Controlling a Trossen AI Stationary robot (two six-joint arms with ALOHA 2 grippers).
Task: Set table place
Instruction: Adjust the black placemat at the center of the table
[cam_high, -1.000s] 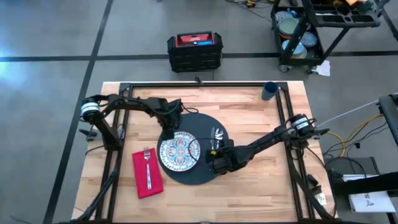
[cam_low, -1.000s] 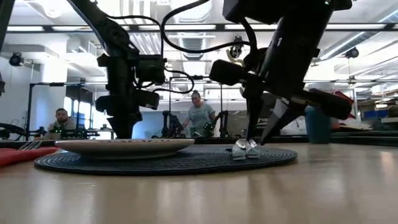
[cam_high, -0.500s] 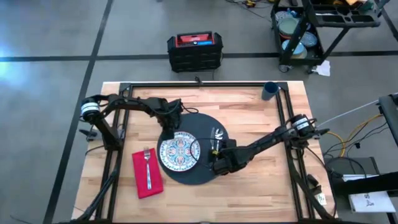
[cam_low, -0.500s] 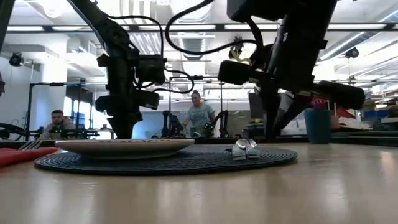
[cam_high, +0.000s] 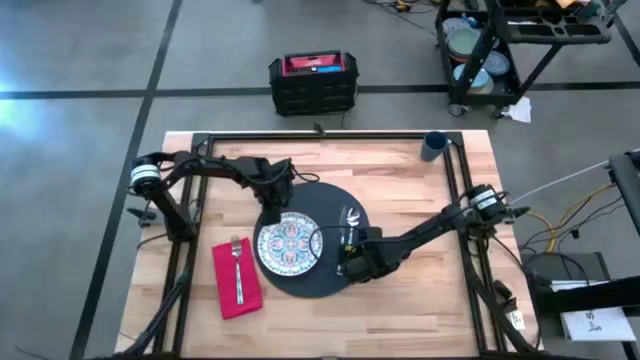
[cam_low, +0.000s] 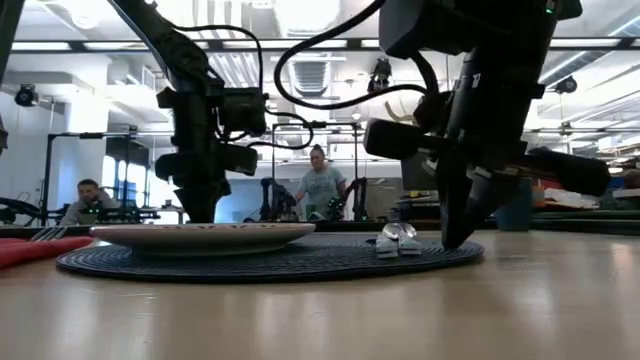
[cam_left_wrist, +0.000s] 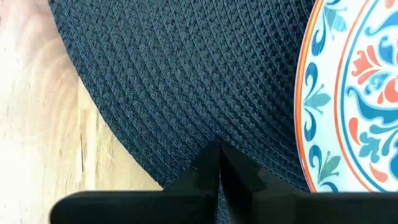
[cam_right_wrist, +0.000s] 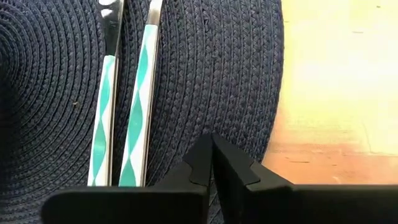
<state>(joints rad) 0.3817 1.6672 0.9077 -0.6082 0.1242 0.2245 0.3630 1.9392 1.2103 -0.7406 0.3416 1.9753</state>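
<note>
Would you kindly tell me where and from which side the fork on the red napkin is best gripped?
Grip the fork mid-handle from straight above, fingers across its narrow width. It lies flat on the napkin, so a side approach looks unworkable.

1. No text, label, brand, number or sign could be read in any of the views.
</note>
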